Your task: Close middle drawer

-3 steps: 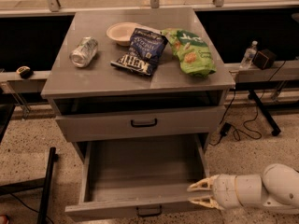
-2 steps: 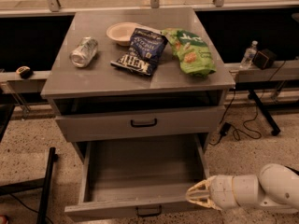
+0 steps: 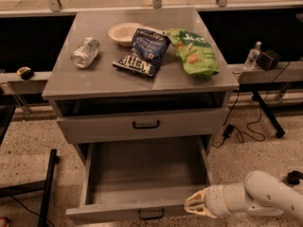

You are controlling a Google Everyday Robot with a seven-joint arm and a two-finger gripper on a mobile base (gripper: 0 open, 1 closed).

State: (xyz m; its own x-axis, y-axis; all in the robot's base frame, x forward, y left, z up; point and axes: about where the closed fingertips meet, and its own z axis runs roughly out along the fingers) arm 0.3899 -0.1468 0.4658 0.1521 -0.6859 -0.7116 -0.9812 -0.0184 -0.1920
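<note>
Grey metal drawer (image 3: 142, 174) stands pulled far out, low in the cabinet. The cream gripper (image 3: 191, 205) sits at the right end of its front panel; how wide it is set cannot be told. On the grey cabinet top (image 3: 94, 82) above lie a crushed silver can (image 3: 85, 52), white bowl (image 3: 124, 32), blue chip bag (image 3: 142, 51) and green chip bag (image 3: 194, 51).

Finding: the gripper (image 3: 190, 205) now sits further left and slightly lower than in both earlier views. The shift is gradual, with each view placing it a little further left than the one before.

Its tip now reaches further across the right end of the drawer front (image 3: 109, 213), which lies immediately to the gripper's left. Contact between the two cannot be confirmed.

To the gripper's right, the white forearm (image 3: 232, 200) and the rounded joint (image 3: 267, 188) behind it have followed leftward. More of the arm now shows inside the lower right corner of the view.
</note>
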